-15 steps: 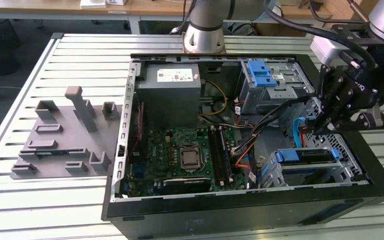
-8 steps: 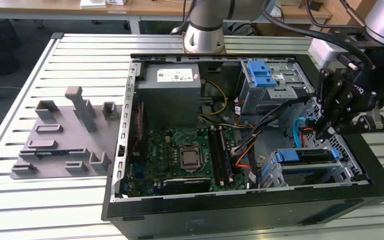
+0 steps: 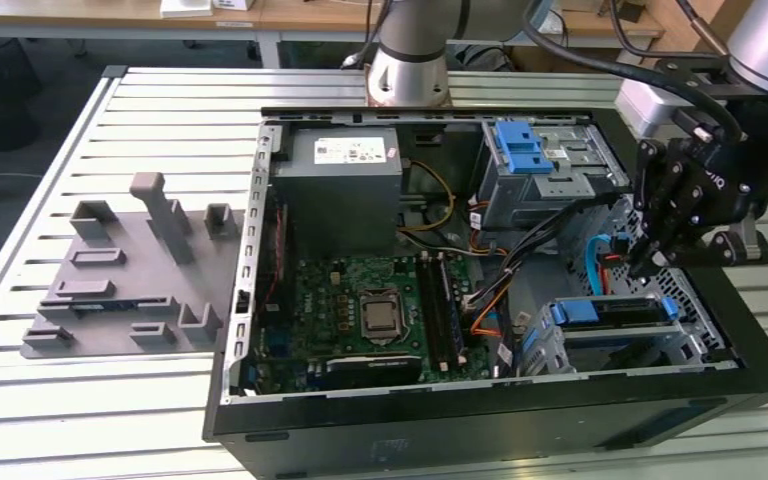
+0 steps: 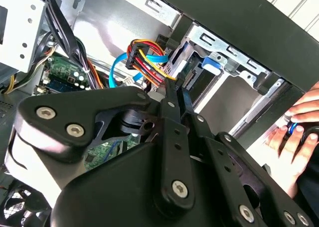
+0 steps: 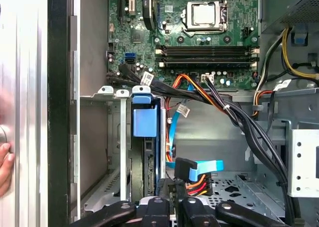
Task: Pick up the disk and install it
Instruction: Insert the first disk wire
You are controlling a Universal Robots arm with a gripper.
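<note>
Tool (image 3: 654,262): poised above open computer case (image 3: 491,440), at exterior view's right; finger state cannot be told.
Disk (image 5: 145,137): seated edge-on in drive cage (image 5: 107,152), blue frame uppermost, just beside tool.
Judged: insertion near complete; straight, even seating advised, cable bundle (image 5: 199,95) kept clear.
Beyond: motherboard (image 5: 199,28).

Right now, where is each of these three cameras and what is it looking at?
Exterior view: off the arm, above the open computer case; the arm's gripper shows.
First wrist view: on the arm, looking down at the motherboard and drive cage.
Second wrist view: on the arm, past gripper linkage at a hand.
Both wrist views share the orange-red cable bundle.
</note>
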